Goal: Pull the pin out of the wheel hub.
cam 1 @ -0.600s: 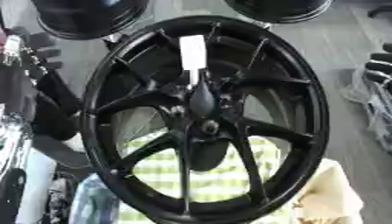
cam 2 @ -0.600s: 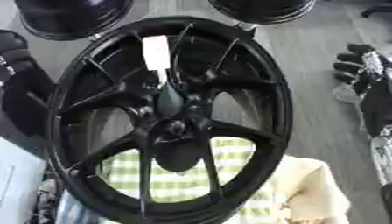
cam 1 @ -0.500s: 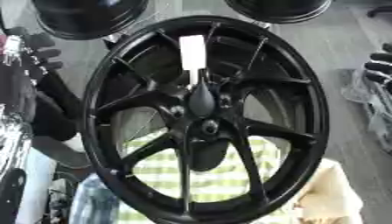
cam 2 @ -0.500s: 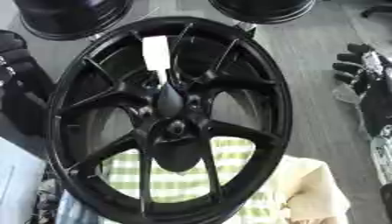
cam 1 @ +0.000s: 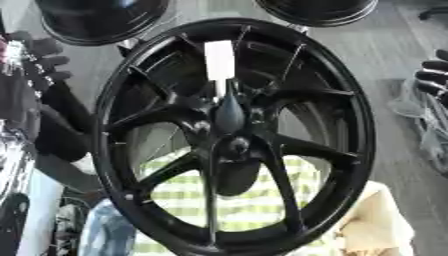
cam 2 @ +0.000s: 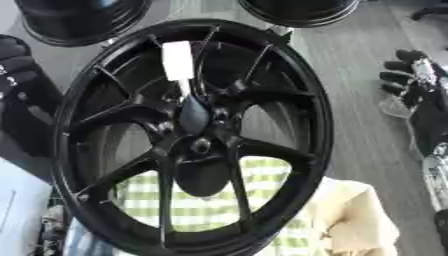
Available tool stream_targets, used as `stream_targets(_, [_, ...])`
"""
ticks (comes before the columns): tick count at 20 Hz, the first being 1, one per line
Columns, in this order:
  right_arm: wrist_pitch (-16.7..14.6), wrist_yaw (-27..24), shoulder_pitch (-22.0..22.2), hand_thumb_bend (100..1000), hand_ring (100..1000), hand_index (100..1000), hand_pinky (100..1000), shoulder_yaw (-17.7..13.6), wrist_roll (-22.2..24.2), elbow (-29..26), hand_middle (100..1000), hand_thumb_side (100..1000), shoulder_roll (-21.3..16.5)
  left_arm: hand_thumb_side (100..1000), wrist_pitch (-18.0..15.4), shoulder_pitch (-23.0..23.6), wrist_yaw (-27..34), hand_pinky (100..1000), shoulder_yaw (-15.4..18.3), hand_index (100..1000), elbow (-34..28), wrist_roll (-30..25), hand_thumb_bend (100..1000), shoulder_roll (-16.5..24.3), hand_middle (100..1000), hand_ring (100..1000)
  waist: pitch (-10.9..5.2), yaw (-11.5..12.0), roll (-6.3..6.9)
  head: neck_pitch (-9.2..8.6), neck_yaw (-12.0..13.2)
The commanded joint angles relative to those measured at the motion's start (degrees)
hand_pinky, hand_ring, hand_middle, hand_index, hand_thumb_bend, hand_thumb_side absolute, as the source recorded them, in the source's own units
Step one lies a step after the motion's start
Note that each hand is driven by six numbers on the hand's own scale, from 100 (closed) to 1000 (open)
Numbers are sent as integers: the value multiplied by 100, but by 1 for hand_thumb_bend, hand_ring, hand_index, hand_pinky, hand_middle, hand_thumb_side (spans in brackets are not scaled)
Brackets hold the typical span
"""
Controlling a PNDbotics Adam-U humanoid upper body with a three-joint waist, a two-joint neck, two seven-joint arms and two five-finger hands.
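Note:
A large black spoked wheel hub (cam 1: pixel 234 146) stands tilted in the middle of both views. A dark teardrop-shaped pin (cam 1: pixel 229 112) with a white rectangular tag (cam 1: pixel 219 60) sits just above the hub's centre bore, apart from both hands. My left hand (cam 1: pixel 39 60) shows at the left edge beside the rim, fingers relaxed and pointing toward the wheel, holding nothing. My right hand (cam 2: pixel 413 77) hangs at the right edge, away from the rim, fingers spread and empty.
Two more black rims (cam 1: pixel 101 20) (cam 2: pixel 297 11) lie at the top. A green-and-white checked cloth (cam 1: pixel 219 200) shows through the lower spokes, with a beige cloth (cam 2: pixel 354 220) at the lower right. Grey floor (cam 2: pixel 359 60) lies to the right.

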Motion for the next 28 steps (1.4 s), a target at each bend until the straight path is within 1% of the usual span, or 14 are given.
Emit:
stream_targets(1, [9, -12, -56, 100, 784, 830, 825, -53, 4, -65, 726, 769, -110, 883, -15, -63, -4, 741, 23, 753, -81, -24, 118, 127, 708, 765, -105, -23, -2, -67, -13])
stream_targets(5, [-2, -13, -49, 100, 784, 830, 826, -64, -3, -73, 726, 767, -119, 864, -53, -135, 11, 742, 29, 757, -238, -19, 114, 118, 715, 769, -100, -61, 15, -77, -97])
stream_targets(8, [-5, -8, -34, 100, 784, 830, 826, -70, -9, -79, 726, 766, -131, 835, -41, -275, -33, 747, -16, 768, -461, -41, 100, 297, 728, 777, -108, -83, 32, -115, -144])
stream_targets(10, [-4, -1, -15, 100, 784, 830, 826, -67, -8, -77, 726, 768, -151, 804, -46, -488, -107, 753, -84, 783, -697, -124, 100, 598, 737, 783, -127, -90, 61, -119, -145])
stream_targets(12, [2, 15, 2, 100, 784, 830, 826, -54, 1, -71, 726, 768, -178, 784, -5, -767, -169, 762, -194, 791, -912, -257, 100, 1007, 742, 787, -150, -95, 100, -101, -143])
stream_targets(14, [7, 32, 17, 100, 784, 830, 826, -41, 13, -67, 727, 768, -209, 779, 141, -1081, -175, 774, -367, 800, -1040, -446, 100, 1485, 751, 795, -172, -102, 144, -80, -145])
stream_targets(17, [14, 57, 31, 100, 784, 830, 826, -22, 31, -62, 727, 769, -251, 760, 489, -1557, -175, 802, -709, 817, -1133, -871, 100, 2262, 768, 811, -196, -116, 204, -66, -159])
stream_targets(19, [20, 75, 43, 100, 784, 830, 826, -14, 38, -58, 727, 769, -278, 714, 706, -1853, -213, 820, -956, 826, -1200, -1219, 100, 2729, 778, 821, -207, -118, 240, -52, -174])
stream_targets(21, [22, 96, 59, 100, 784, 830, 826, 0, 49, -59, 727, 770, -306, 677, 884, -2126, -332, 845, -1199, 837, -1266, -1648, 100, 3078, 790, 837, -220, -108, 274, -37, -175])
stream_targets(23, [26, 117, 76, 100, 784, 830, 826, 8, 56, -57, 727, 770, -330, 612, 1073, -2441, -486, 871, -1429, 846, -1291, -2145, 100, 3326, 798, 850, -235, -97, 303, -6, -183])
stream_targets(25, [27, 129, 91, 100, 784, 830, 826, 12, 59, -58, 727, 769, -349, 584, 1214, -2774, -701, 882, -1638, 852, -1281, -2671, 100, 3462, 803, 853, -249, -92, 323, 18, -209])
stream_targets(27, [30, 137, 106, 100, 785, 830, 826, 23, 67, -56, 727, 771, -363, 542, 1274, -3109, -1012, 892, -1849, 857, -1233, -3189, 187, 3498, 805, 854, -264, -93, 341, 42, -223])
stream_targets(28, [33, 145, 113, 100, 785, 830, 826, 29, 71, -53, 727, 771, -367, 536, 1289, -3268, -1171, 897, -1959, 860, -1184, -3425, 209, 3485, 806, 854, -271, -93, 348, 61, -227])
